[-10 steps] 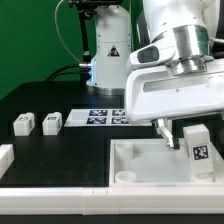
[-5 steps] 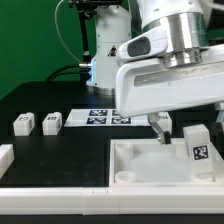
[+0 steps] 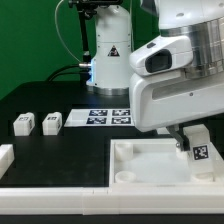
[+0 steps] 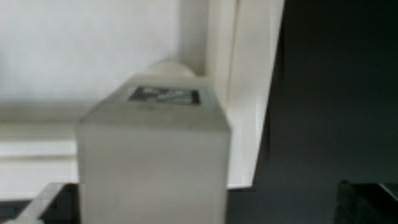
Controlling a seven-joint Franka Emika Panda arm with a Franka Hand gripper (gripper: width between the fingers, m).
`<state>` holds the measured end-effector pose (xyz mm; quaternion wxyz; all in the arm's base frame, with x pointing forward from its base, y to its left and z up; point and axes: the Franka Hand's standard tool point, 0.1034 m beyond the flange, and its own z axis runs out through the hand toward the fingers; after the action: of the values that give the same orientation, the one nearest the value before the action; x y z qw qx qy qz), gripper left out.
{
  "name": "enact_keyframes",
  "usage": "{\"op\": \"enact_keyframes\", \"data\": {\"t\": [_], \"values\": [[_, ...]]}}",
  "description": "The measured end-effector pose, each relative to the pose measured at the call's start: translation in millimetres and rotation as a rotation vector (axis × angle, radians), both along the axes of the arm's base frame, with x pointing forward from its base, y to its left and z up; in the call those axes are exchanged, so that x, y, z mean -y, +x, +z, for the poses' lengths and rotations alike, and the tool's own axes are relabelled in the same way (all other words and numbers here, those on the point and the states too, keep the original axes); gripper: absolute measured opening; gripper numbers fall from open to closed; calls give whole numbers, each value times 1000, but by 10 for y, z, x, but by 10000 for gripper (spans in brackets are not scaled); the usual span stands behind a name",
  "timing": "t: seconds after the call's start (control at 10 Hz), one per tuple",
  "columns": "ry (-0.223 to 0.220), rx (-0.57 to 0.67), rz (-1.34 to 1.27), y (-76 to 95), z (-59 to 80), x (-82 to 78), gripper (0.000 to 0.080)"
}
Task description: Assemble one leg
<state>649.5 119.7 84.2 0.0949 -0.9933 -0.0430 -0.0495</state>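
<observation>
A leg (image 3: 198,144), a stubby white block with a black-and-white marker, stands upright in the near right corner of the large white board (image 3: 150,168). My gripper (image 3: 187,136) hangs right over it, and its top shows below the arm's body. In the wrist view the leg (image 4: 157,150) fills the space between my dark fingertips (image 4: 43,206), closer to one finger, with a gap on the other side. The gripper (image 4: 205,212) is open and grips nothing. Two more legs (image 3: 22,124) (image 3: 51,122) lie on the black table at the exterior view's left.
The marker board (image 3: 108,116) lies flat behind the white board. Another white part (image 3: 4,156) shows at the exterior view's left edge. Part of a robot arm (image 3: 105,50) rises at the back.
The arm has swung to the exterior view's right, from beside the standing leg to over it. The leg and the other parts have not moved.
</observation>
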Motion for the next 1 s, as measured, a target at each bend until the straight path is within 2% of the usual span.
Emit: {"op": "enact_keyframes", "data": {"t": [0.3,0.4,0.5,0.7,0.8,1.0], "values": [[-1,-2,-1,-20,-19,2,621],[-1,-2,-1,-20,-19,2,438],[-1,-3,-1,-20,-20,2,438],[-1,-3,-1,-20,-20,2,80],[3,-9,-31,-23,-23,-5,25],[14,-31,-120,-40,-74,-16,5]]}}
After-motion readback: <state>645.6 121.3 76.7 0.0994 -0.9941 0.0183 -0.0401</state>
